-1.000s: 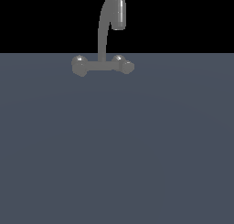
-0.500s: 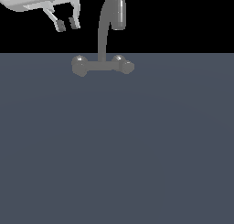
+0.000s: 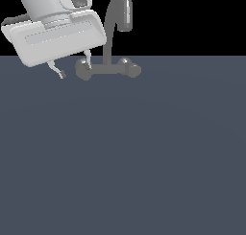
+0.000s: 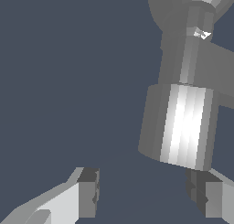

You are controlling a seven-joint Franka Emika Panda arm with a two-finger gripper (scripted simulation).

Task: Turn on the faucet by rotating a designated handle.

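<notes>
My gripper (image 4: pixel 146 198) hangs with its fingers (image 4: pixel 87 193) spread wide and nothing between them. The handle (image 4: pixel 180 125), a grey knob at the end of the faucet (image 3: pixel 113 47) toward the exterior view's left, sits just beyond my fingertips, close to one of them, untouched.

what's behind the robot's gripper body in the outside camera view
The gripper body covers a sliver of the spout's upright pipe; the knob on the exterior view's left shows just below it. The other knob stays uncovered.
</notes>
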